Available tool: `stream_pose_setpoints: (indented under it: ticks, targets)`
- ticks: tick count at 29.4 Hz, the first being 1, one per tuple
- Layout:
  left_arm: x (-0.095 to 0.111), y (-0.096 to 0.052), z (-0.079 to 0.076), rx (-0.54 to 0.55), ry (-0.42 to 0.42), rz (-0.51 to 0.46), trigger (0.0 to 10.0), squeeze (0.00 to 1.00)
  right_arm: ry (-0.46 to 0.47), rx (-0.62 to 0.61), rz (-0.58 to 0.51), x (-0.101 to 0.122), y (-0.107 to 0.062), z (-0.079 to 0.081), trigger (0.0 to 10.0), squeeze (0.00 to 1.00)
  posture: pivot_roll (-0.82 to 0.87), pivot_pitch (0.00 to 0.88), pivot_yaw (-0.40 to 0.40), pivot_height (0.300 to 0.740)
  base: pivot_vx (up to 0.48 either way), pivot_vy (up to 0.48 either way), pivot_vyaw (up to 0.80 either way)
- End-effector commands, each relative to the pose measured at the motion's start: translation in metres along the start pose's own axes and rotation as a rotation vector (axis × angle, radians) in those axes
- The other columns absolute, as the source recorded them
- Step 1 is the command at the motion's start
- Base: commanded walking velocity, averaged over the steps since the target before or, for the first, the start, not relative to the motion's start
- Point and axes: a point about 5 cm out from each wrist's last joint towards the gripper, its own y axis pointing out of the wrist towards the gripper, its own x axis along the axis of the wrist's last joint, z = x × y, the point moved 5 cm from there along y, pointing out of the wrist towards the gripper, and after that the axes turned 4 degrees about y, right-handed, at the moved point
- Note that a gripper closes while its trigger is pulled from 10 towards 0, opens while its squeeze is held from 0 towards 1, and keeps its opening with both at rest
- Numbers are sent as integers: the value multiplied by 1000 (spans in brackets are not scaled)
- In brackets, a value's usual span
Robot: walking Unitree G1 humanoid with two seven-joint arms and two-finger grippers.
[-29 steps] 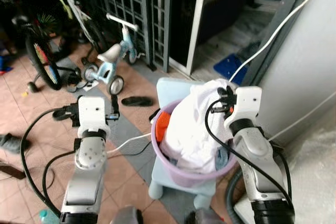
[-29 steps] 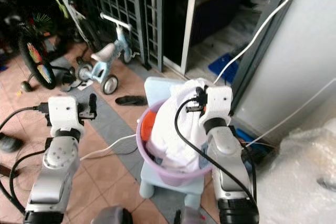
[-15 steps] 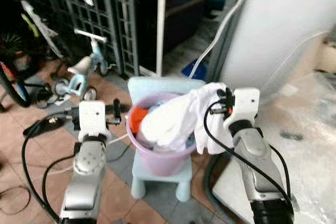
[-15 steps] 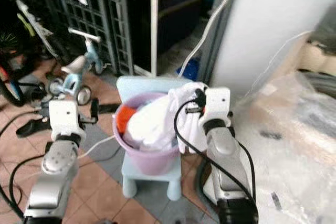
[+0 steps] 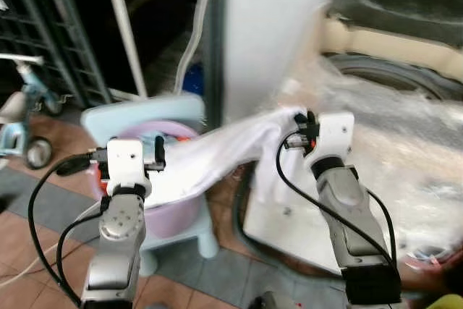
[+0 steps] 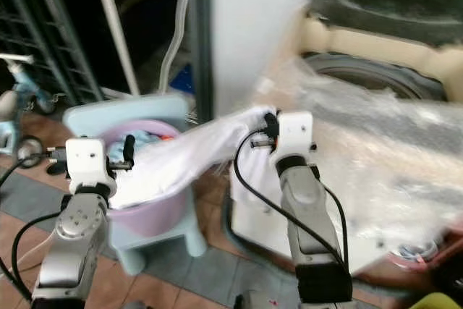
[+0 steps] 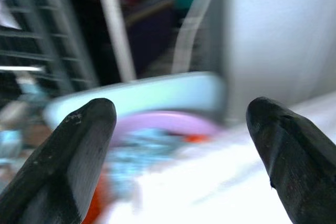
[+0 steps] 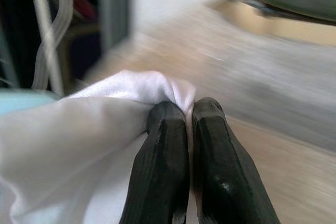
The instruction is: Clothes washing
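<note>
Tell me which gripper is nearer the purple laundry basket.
Left. The left gripper hovers open just above the purple laundry basket, while the right gripper is off beside the washer, pinching the white garment that stretches back to it.

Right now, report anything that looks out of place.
The white garment hangs stretched between the purple basket and the right pincer, which is shut on one corner, its far end still draped in the basket. The left pincer is open beside it.

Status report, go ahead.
Right gripper shut on white cloth, stretched from purple basket toward washer. Left gripper open, empty, above basket. Plastic sheet covers washer.
</note>
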Motion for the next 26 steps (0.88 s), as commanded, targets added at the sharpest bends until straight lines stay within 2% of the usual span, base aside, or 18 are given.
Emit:
stream_pose_setpoints:
  ticks: [1, 7, 15, 17, 20, 26]
  targets:
    - [2, 0, 4, 4, 15, -9, 10000, 0, -5, -15, -49, 12, 2, -2, 10000, 0, -62, 0, 13, 740, 0, -394, -463]
    - [1, 0, 3, 2, 11, -5, 10000, 0, -13, -11, -58, 14, 3, -2, 10000, 0, -62, 0, 13, 740, 0, -373, -77]
    - [2, 0, 3, 4, -7, -12, 10000, 0, -63, 19, -81, 18, 6, 1, 10000, 0, -60, 0, 8, 740, 0, 0, 0]
    - [2, 1, 5, 7, -13, -12, 10000, 0, -100, 60, -101, 22, 8, 7, 10000, 0, -59, 0, 3, 740, 0, 0, 0]
    - [-3, 0, 7, 12, -5, 8, 10000, 0, -108, 152, -111, 26, 7, 19, 10000, 0, -63, 0, 2, 740, 0, 0, 0]
    - [-4, 0, 5, 4, -23, 8, 10000, 0, -133, 211, -128, 28, 6, 28, 10000, 0, -65, 0, 7, 740, 0, 0, 0]
